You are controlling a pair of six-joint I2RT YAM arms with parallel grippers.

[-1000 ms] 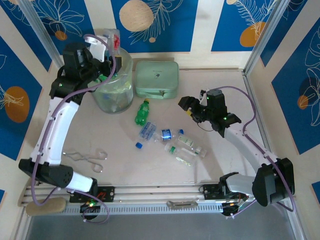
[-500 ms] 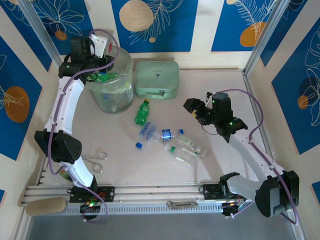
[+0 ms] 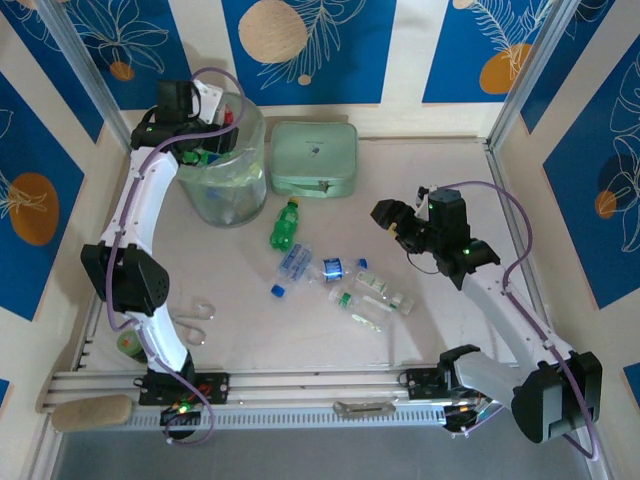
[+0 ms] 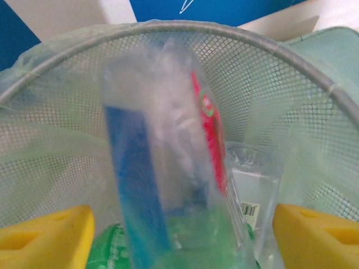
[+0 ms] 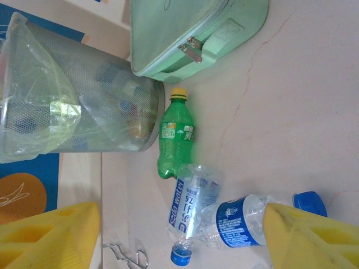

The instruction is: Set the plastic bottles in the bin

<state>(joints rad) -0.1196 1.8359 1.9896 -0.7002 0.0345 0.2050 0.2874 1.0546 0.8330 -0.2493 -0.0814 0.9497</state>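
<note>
A clear bottle (image 4: 168, 157) with a blue label and a red one is standing on end between the fingers (image 4: 47, 235) of the left hand (image 4: 182, 235), just inside the mesh rim of the bin (image 4: 263, 50). It is showing blurred. The fingers are standing wide, with a gap on each side of the bottle, so the hand is gripping nothing. Under the bottle, a green one and a clear one with a barcode are lying in the bin.

The left wrist view is giving all of that. The top view is showing the arm reaching over the bin's mouth, with the mint case (image 3: 315, 158) beside it.

The right hand (image 3: 390, 218) is hanging over the worktop (image 3: 450, 170) with its fingers spread wide and nothing between them. Ahead of it, its own camera is showing one green bottle (image 5: 176, 137) with a yellow cap and two crushed clear bottles (image 5: 193, 202) with blue labels. The top view is adding about two more clear ones nearer that hand, too bunched for a sure count.
</note>
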